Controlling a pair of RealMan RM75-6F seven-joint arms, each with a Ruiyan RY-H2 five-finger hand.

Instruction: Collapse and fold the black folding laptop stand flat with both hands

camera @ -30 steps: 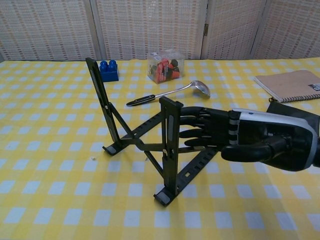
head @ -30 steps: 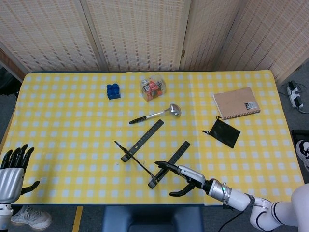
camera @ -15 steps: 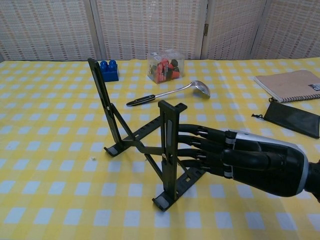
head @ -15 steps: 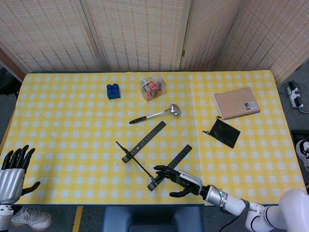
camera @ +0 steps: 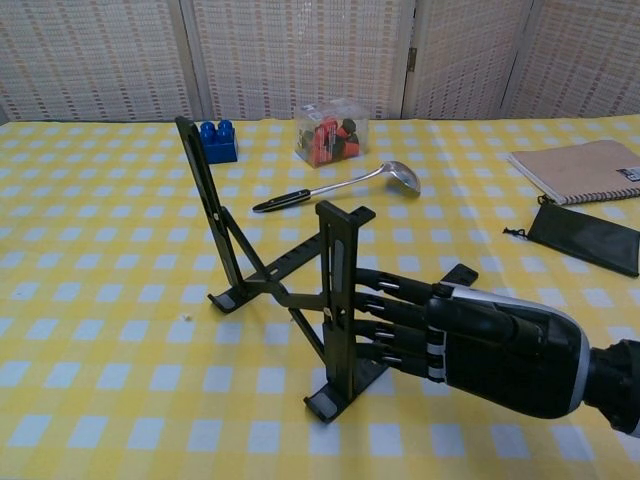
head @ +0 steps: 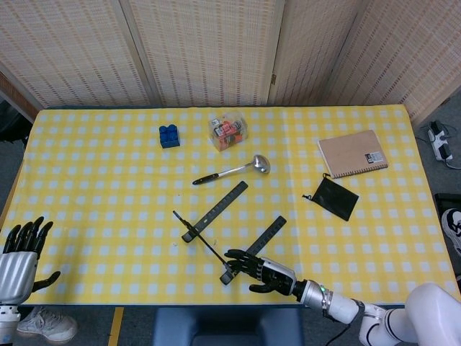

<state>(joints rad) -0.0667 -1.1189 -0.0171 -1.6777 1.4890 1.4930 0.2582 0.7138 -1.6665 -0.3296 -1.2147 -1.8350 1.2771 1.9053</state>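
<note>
The black folding laptop stand stands unfolded near the table's front edge, its two bars joined by crossed struts. In the chest view its left bar and right bar lean upright. My right hand lies just right of the right bar, its fingers stretched out and touching that bar's side, with nothing gripped. From the head view the right hand sits at the stand's near end. My left hand hangs off the table's front left corner, fingers spread, far from the stand.
Behind the stand lie a ladle, a blue block and a clear box of coloured pieces. A notebook and a black pouch lie to the right. The yellow checked cloth is bare at left.
My right hand has dropped lower and drawn back toward the table's front edge, its fingers now against the lower part of the right bar. The stand shifted slightly. The left hand barely moved.
</note>
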